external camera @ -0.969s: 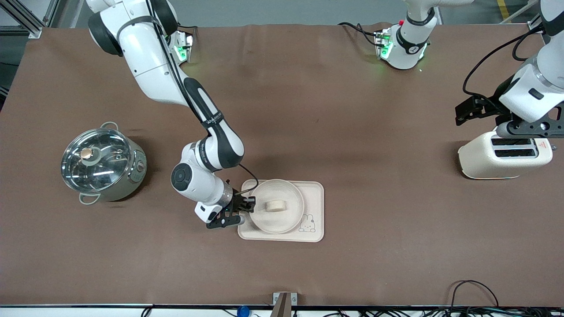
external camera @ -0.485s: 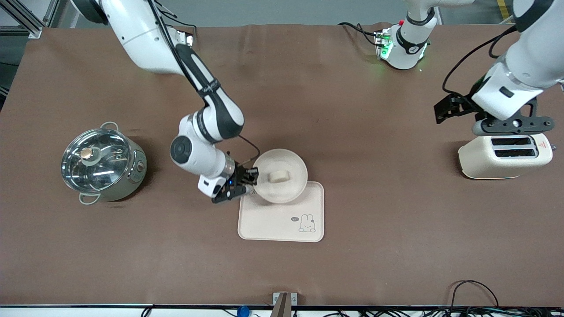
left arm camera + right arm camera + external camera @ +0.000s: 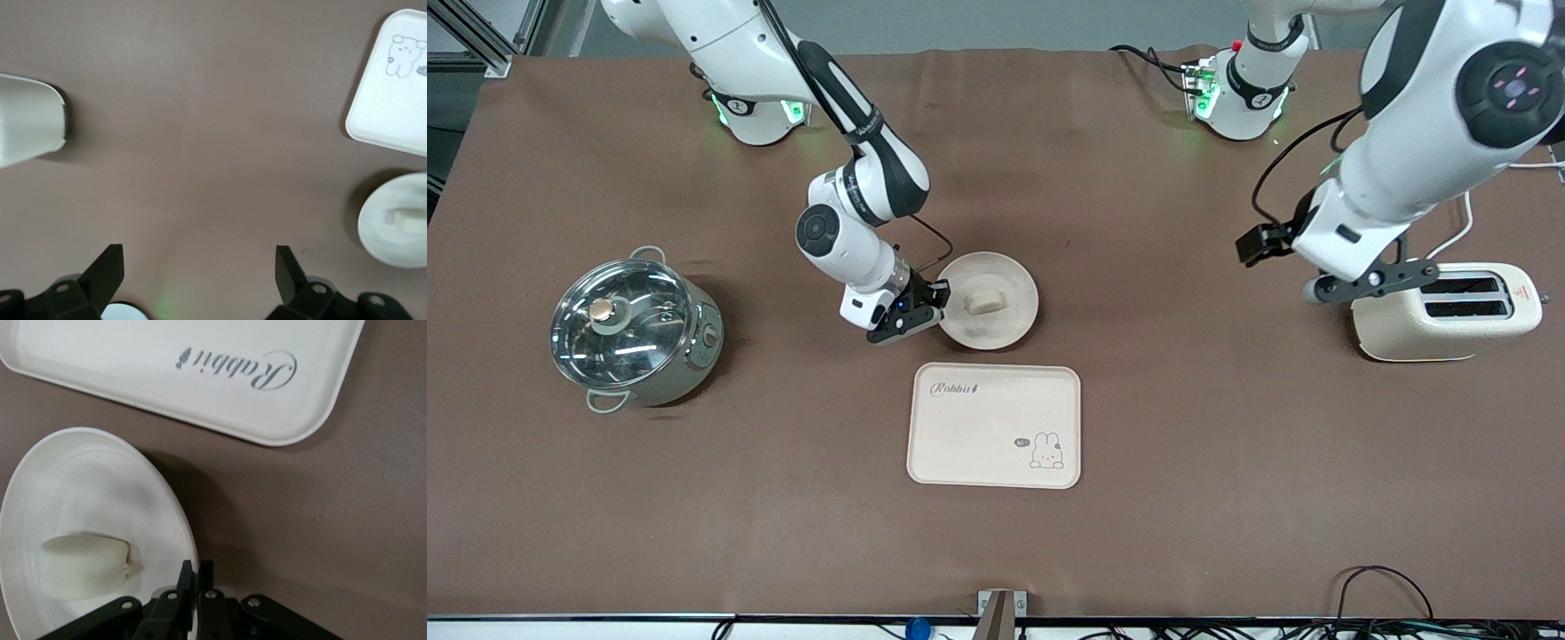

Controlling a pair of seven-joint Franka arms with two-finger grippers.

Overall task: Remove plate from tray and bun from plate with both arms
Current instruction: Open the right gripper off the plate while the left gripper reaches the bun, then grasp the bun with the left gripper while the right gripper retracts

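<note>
The round cream plate [image 3: 1005, 324] is off the tray, farther from the front camera than it, with the small pale bun [image 3: 985, 301] on it. My right gripper [image 3: 935, 308] is shut on the plate's rim at the side toward the right arm's end. In the right wrist view the fingers [image 3: 197, 571] pinch the plate's rim [image 3: 100, 473], with the bun [image 3: 85, 565] beside them, and the plate casts a shadow on the cloth. My left gripper [image 3: 1371, 281] is open and empty over the table beside the toaster [image 3: 1445, 313]; in its own view the gripper [image 3: 200, 259] shows the plate [image 3: 387, 243] at a distance.
The rectangular cream tray [image 3: 994, 425] with the rabbit drawing lies bare, nearer the front camera than the plate. A steel pot with a glass lid [image 3: 636, 333] stands toward the right arm's end. The cream toaster is toward the left arm's end. Brown cloth covers the table.
My right gripper has carried the plate with the bun off the tray, away from the front camera. My left arm has moved from over the toaster toward the table's middle.
</note>
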